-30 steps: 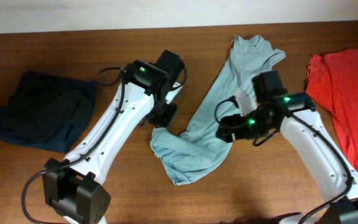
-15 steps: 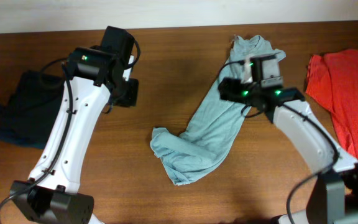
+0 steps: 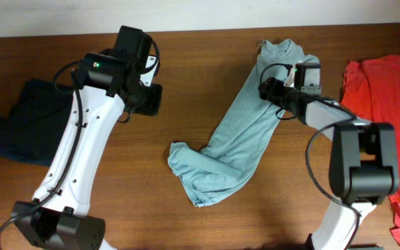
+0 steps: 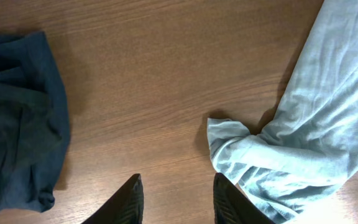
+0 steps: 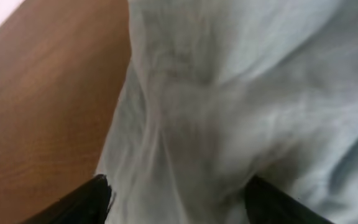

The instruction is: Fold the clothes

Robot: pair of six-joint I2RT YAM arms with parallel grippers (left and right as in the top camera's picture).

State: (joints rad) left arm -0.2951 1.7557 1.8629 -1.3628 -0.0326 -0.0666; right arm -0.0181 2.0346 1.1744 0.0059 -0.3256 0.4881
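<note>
While the T-shirt is lying mid-table, running diagonally from far-right collar to bunched near-left end, the right gripper is gaping open over its blurred cloth and the left gripper is gaping empty above the table.

The left claw has left the crumpled lower end of the pale grey-blue T-shirt at frame centre. It has swung to the upper left and is now over bare tabletop, between the shirt and the dark navy garment. In the last half second it edged only slightly rightward. The right claw has moved from the shirt's middle to its upper part near the collar. The right arm, earlier stretched diagonally from the lower right, now stands folded at the right of the frame.
</note>
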